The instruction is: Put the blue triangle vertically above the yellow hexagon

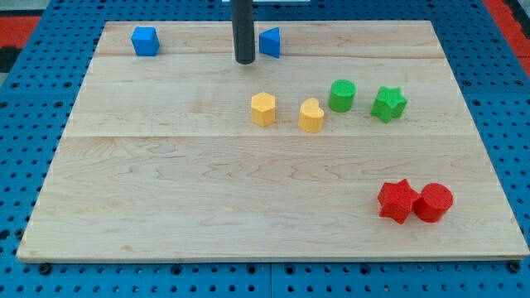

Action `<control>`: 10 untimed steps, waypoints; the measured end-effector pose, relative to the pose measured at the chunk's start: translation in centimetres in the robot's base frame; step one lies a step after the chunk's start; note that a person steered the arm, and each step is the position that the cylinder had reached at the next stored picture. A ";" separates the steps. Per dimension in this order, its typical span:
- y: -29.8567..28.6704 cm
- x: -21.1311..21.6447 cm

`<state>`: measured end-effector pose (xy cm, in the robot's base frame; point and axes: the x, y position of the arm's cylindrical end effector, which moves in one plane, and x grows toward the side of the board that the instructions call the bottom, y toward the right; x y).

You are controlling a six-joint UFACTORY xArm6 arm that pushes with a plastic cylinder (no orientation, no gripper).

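While my tip [244,62] sits at 9 o'clock beside blue plastic triangle [270,41], already 12 o'clock of yellow plastic hexagon [262,108]: final alignment; next nudge minimal. No fingers fitted.

**Pale wooden counter on a blue pegboard**

A light wooden counter [207,190] of joined planks fills most of the view, its grain running left to right. Around it lies a blue perforated base [25,277] dotted with holes. Red patches [16,29] show at the top corners. The lighting is even and soft.
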<state>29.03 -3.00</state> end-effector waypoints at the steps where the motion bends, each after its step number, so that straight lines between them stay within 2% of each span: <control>1: 2.0 -1.7; 4: 9.3 -3.6; 5: 10.6 -6.7; 6: 8.3 -8.0; 7: 2.2 -8.0; 8: 0.3 -8.3; 10: 12.6 -5.6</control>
<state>23.41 9.61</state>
